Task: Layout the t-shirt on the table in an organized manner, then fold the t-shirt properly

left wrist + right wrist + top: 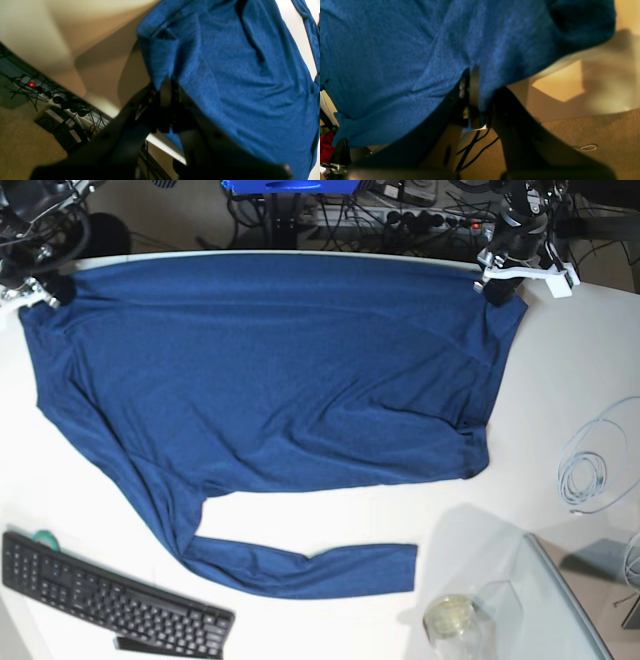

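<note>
The dark blue t-shirt (pixel 280 370) lies spread over the white table (pixel 560 350), one edge pulled straight along the far side. One long sleeve (pixel 300 570) trails toward the front. My left gripper (pixel 497 286) pinches the far right corner of the cloth. In the left wrist view that gripper (pixel 166 86) is shut on a fold of the t-shirt (pixel 237 75). At the far left corner my right gripper (pixel 48 288) also holds the shirt. The right wrist view shows the gripper (pixel 475 80) shut on blue fabric (pixel 395 50).
A black keyboard (pixel 110 600) sits at the front left. A coiled white cable (pixel 590 465) lies at the right, and a glass jar (pixel 455 620) beside a clear panel (pixel 565 610) at the front right. A power strip and cables (pixel 420 220) lie behind the table.
</note>
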`<state>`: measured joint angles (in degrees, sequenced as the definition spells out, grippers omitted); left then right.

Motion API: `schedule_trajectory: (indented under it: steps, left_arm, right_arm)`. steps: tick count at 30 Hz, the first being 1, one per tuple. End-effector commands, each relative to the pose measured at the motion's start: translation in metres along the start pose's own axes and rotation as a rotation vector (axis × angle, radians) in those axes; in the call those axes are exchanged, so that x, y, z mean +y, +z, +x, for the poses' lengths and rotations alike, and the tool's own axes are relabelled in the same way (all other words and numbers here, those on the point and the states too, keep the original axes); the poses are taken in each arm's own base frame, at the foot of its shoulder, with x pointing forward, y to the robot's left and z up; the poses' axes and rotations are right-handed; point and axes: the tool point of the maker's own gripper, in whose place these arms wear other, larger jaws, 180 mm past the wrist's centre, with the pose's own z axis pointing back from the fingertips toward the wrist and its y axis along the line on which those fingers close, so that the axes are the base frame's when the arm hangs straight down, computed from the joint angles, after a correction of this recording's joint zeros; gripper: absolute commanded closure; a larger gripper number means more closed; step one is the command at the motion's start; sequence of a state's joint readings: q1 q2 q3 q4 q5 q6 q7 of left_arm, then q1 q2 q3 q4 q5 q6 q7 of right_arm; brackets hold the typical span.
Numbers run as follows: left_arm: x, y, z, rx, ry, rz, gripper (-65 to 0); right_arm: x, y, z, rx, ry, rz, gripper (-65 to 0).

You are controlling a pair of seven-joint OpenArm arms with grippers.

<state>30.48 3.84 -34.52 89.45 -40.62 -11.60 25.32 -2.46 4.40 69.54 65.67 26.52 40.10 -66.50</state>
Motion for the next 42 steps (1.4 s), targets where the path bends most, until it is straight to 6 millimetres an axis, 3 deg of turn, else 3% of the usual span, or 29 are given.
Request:
schedule_trajectory:
  steps: [1,9,11,14,15,17,20,22,24,28,33,35,38,41,42]
  left_arm:
    - [-0.001,0.002,0.01,-0.039,-0.004,-0.005,0.0]
    - [-0.001,0.002,0.009,-0.035,-0.007,-0.006,0.0]
    - [-0.001,0.002,0.009,-0.036,-0.008,-0.005,0.0]
    - [0.001,0.004,0.008,-0.034,-0.01,0.001,0.0]
    - [0.003,0.006,0.008,-0.033,-0.011,0.006,-4.8]
    - [0.003,0.006,0.009,-0.035,-0.012,0.006,-25.7]
    - [0.004,0.006,0.008,-0.032,-0.01,0.009,-55.6]
    - [0.004,0.006,0.008,-0.033,-0.01,0.008,-65.0]
    - [0.006,0.007,0.012,-0.044,-0.01,0.014,-65.0]
    - [0.039,0.02,0.042,-0.131,0.013,0.1,-65.0]
    - [0.069,0.035,0.098,-0.27,0.014,0.175,-65.0]
    - [0.072,0.038,0.119,-0.308,-0.011,0.18,-65.0]
    - [0.058,0.042,0.146,-0.352,-0.076,0.148,-65.0]
    - [0.03,0.04,0.158,-0.371,-0.135,0.084,-65.0]
    - [0.016,0.035,0.159,-0.36,-0.165,0.048,-65.0]
  right_arm:
    - [-0.004,0.008,0.014,-0.037,0.016,-0.019,-0.8]
    - [-0.004,0.007,0.013,-0.036,0.014,-0.016,-2.4]
    - [-0.004,0.007,0.011,-0.032,0.01,-0.016,-8.6]
    - [-0.005,0.008,0.011,-0.032,0.007,-0.017,-28.1]
    - [-0.005,0.008,0.011,-0.032,0.008,-0.018,-34.8]
    - [-0.005,0.008,0.012,-0.036,0.007,-0.018,-45.0]
    - [-0.005,0.008,0.012,-0.039,0.007,-0.02,-48.0]
    - [-0.006,0.009,0.013,-0.041,0.008,-0.021,-48.0]
    - [-0.007,0.011,0.015,-0.047,0.01,-0.025,-48.2]
    - [-0.016,0.027,0.035,-0.141,0.047,-0.069,-48.8]
    - [-0.023,0.045,0.066,-0.236,0.091,-0.106,-48.8]
    - [-0.023,0.051,0.081,-0.275,0.105,-0.111,-48.8]
    - [-0.02,0.065,0.112,-0.338,0.157,-0.123,-48.8]
    - [0.006,0.062,0.141,-0.331,0.318,-0.115,-48.9]
    - [0.021,0.052,0.145,-0.305,0.39,-0.099,-48.6]
